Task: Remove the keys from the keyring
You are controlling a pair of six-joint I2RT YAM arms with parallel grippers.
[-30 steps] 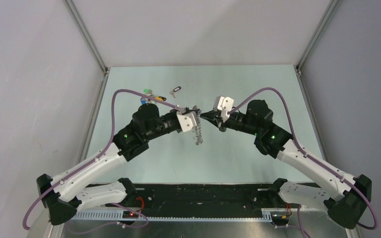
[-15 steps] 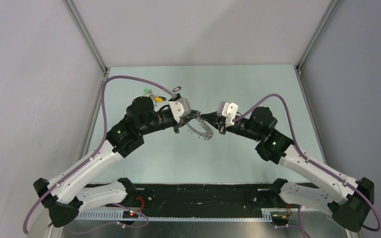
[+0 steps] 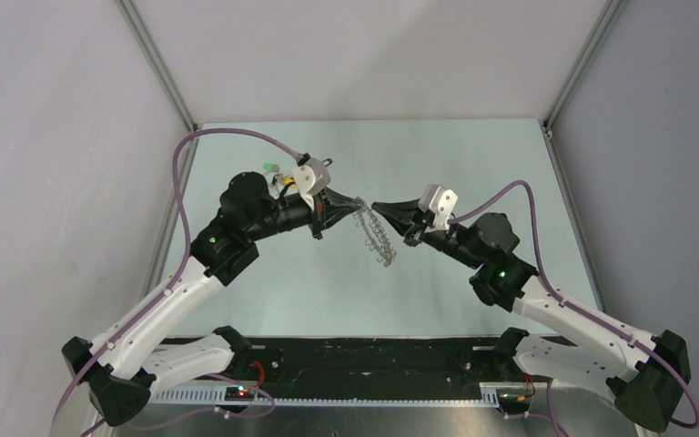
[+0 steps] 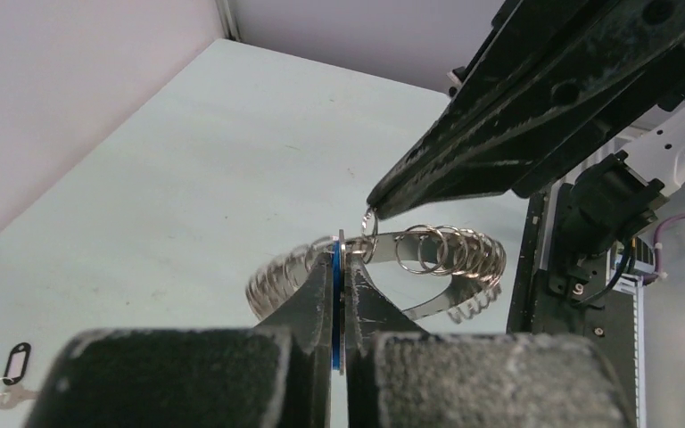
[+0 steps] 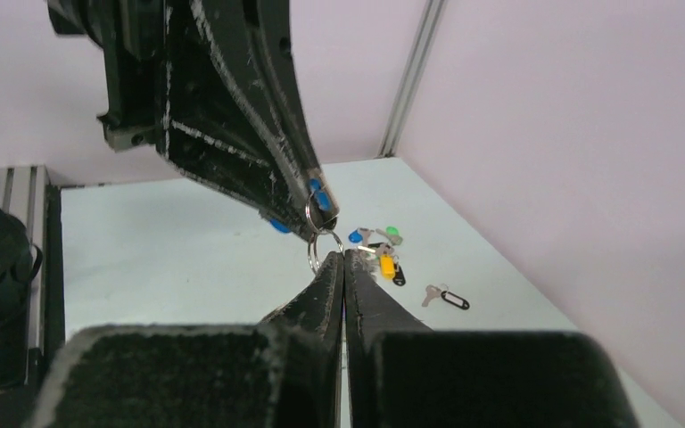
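The keyring (image 3: 380, 238) is a thin metal hoop strung with many small silver pieces; it hangs tilted in the air between both arms. In the left wrist view it (image 4: 464, 259) shows as a flat band carrying several little rings. My left gripper (image 3: 357, 202) is shut on the hoop's upper edge, with a thin blue piece pinched between its fingers (image 4: 317, 294). My right gripper (image 3: 378, 208) is shut, its tip just short of the left gripper's tip. A small silver ring (image 5: 315, 248) sits at the tip of the right gripper (image 5: 343, 254).
A cluster of loose keys with blue, green and yellow tags (image 5: 382, 254) lies on the pale green table at the back left (image 3: 278, 173). A single key with a black tag (image 5: 450, 299) lies beside them. The enclosure walls stand close on three sides.
The left wrist has pulled back left and turned. The hoop has swung from hanging straight down to tilting out to the right. The right gripper has risen slightly and turned, still at the hoop.
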